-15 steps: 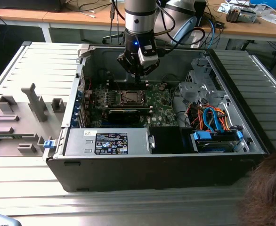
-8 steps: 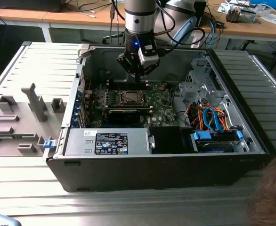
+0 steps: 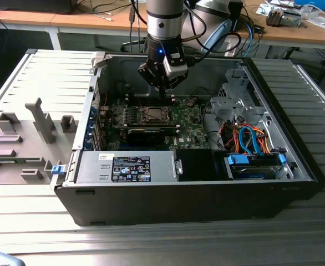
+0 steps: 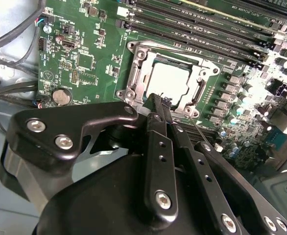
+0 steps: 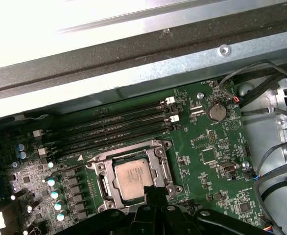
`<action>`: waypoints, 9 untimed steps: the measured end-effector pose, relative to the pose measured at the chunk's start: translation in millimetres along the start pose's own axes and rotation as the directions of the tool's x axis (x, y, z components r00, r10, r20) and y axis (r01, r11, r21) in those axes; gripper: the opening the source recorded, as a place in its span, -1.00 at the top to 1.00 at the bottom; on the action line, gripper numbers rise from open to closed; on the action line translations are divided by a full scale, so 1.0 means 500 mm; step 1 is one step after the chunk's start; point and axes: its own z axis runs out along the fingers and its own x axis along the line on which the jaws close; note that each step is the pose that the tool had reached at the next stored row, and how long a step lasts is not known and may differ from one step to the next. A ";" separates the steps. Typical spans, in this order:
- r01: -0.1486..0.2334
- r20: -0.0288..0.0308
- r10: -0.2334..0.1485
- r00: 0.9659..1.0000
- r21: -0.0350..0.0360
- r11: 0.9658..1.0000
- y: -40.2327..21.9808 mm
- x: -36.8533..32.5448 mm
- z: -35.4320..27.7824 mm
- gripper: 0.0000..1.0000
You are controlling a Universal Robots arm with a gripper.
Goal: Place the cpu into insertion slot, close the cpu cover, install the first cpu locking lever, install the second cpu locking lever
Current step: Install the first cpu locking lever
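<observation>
The gripper (image 3: 163,91) is seen hanging inside the open computer case (image 3: 295,160) in the exterior view, poised just above the green circuit board (image 3: 187,119). The fingers are pressed together with nothing pinched between them, a fact made plain in the second wrist view, where the gripper (image 4: 159,102) tapers to one closed tip at the socket's edge.

The cpu (image 5: 134,177) is found seated in the insertion slot (image 5: 106,188) in the first wrist view, its silvery top framed by the cpu cover (image 5: 159,157), which is lowered flat around it. In the second wrist view the cpu (image 4: 169,81) appears bright, and the cover (image 4: 195,63) is shown lying around it, with the fingertips at roughly six o'clock of the chip.

The memory slots (image 5: 109,128) are picked out at twelve o'clock of the socket in the first wrist view. A coin battery (image 4: 61,96) is caught at nine o'clock of the socket in the second wrist view. The bundle of coloured cables (image 3: 250,139) is offered by the exterior view, at three o'clock of the board.
</observation>
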 end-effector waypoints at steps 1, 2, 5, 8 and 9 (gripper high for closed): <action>0.001 0.000 -0.001 1.000 0.000 1.000 0.000 0.000 0.000 0.79; 0.004 0.000 -0.004 1.000 0.000 1.000 0.000 0.000 0.000 0.79; 0.011 0.000 -0.011 1.000 -0.001 1.000 0.000 0.000 0.000 0.79; 0.020 0.000 -0.020 1.000 -0.001 1.000 0.000 0.000 0.000 0.79; 0.022 0.000 -0.022 1.000 -0.001 1.000 0.000 0.000 0.000 0.79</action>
